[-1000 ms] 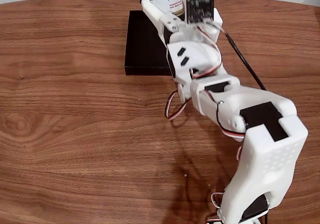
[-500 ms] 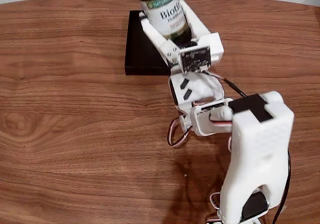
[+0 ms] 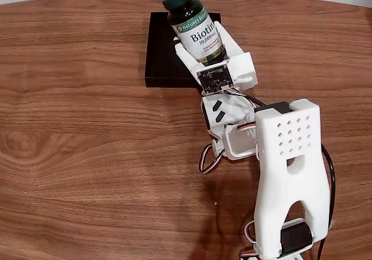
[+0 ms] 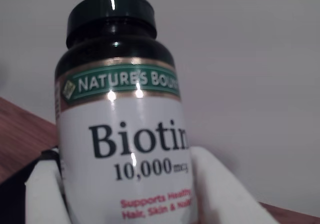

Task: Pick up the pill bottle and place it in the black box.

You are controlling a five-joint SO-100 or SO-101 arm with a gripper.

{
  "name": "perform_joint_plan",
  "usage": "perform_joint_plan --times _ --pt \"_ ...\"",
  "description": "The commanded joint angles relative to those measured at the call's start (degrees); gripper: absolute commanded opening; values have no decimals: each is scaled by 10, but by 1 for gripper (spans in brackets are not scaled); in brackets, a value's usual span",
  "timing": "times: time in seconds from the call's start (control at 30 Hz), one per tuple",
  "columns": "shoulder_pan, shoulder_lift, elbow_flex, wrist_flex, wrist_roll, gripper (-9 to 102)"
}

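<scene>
The pill bottle (image 3: pixel 196 32), dark green with a white "Biotin" label and a green cap, is held low, tilted with its cap toward the far left. My gripper (image 3: pixel 202 39) is shut on it, one white finger on each side of the label. In the fixed view the bottle is over the right part of the black box (image 3: pixel 164 53), which lies at the table's far middle. Close up in the wrist view, the pill bottle (image 4: pixel 122 134) stands between two white fingers (image 4: pixel 222 194), with a sliver of the black box (image 4: pixel 15 184) at the lower left.
The brown wooden table (image 3: pixel 87 143) stretches wide to the left and front. My white arm (image 3: pixel 285 173) rises from its base at the front right, with looping wires beside it. A pale wall (image 4: pixel 250 58) lies beyond the table's far edge.
The arm has lowered the gripper. The bottle, first partly cut off by the top edge, has come down into full view over the black box.
</scene>
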Motion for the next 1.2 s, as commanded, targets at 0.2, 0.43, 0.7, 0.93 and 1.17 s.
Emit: perform_joint_plan --times 0.2,0.43,0.7,0.93,1.17 --pt "5 18 -19 67 16 3" --pt "-3 21 -16 120 -2 24" --pt "-4 55 -11 216 24 42" --pt "5 164 -42 346 -7 46" --pt "4 279 -176 642 -37 46"
